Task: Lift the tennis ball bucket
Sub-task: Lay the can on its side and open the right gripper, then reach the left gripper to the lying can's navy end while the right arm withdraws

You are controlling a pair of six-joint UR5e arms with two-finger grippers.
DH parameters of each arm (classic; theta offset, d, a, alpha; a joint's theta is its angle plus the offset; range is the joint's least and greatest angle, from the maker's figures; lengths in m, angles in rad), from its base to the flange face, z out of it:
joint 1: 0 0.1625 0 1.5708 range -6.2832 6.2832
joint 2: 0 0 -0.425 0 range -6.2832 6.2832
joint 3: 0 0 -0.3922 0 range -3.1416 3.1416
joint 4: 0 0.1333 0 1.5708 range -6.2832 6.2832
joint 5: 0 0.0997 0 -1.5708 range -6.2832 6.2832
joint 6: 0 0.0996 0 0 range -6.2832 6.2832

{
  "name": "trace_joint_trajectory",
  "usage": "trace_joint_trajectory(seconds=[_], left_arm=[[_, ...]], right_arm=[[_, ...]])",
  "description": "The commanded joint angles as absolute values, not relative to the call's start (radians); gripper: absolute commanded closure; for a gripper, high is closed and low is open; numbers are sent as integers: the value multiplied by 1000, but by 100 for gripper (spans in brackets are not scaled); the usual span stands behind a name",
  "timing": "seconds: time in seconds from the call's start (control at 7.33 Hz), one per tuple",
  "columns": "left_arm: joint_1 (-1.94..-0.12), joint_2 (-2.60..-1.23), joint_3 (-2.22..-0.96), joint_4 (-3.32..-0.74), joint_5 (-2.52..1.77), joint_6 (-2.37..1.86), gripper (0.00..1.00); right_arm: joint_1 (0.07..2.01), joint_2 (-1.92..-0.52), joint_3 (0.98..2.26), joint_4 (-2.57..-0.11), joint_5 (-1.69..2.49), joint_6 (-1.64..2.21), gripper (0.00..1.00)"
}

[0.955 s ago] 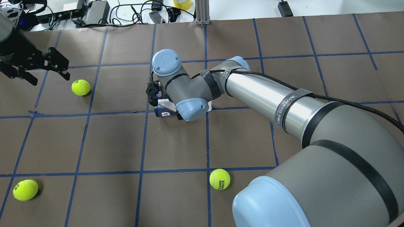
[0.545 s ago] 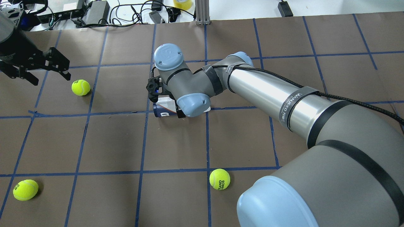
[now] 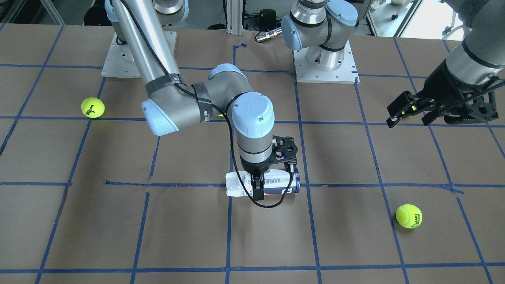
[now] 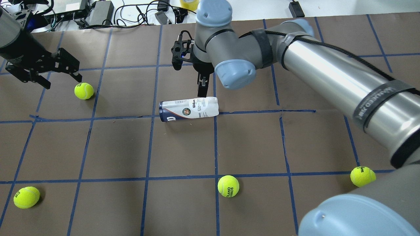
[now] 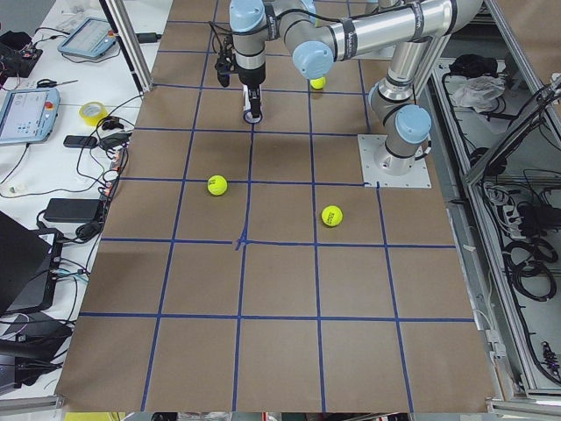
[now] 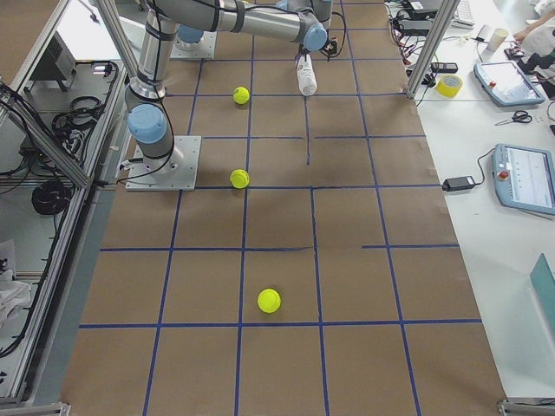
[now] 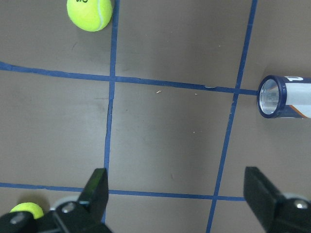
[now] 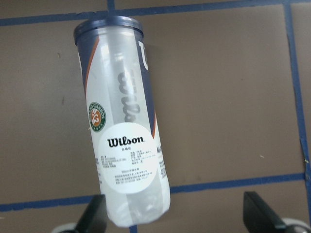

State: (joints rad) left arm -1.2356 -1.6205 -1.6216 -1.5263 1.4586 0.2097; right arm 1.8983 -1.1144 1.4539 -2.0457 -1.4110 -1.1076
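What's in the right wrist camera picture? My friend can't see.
A clear Wilson tennis ball bucket lies on its side on a brown table with blue lines. The right gripper hangs open above, not touching it.

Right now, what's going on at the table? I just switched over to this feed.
The right gripper hangs open above the can, which lies on its side on the table. Nothing grips the can, as the right gripper has let go of it and is rising away. The left gripper is also open and empty, off to the side near a tennis ball.
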Motion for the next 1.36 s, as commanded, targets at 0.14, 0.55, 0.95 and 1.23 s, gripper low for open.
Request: trace_joint_trajectory(seconds=[0.14,0.55,0.95,1.23], left_arm=[[-1244,-1670,-1728,-1392,1243,204,0],[-1255,-1756,-1821,-1279,1022,218,0],[-1288,-1844,-1900,-1108,909,229,0],[-1325,-1887,-1907,-1083,902,227,0]], right_arm=[[1728,-1280,1457,-1813,-1413,-1049,0],[1591,-1446,1459,-1688,-1430,-864,0],[1566,-1491,1451,-1558,-1537,-643,0],[1568,-1525,1456,-1543,-1536,-331,0]])
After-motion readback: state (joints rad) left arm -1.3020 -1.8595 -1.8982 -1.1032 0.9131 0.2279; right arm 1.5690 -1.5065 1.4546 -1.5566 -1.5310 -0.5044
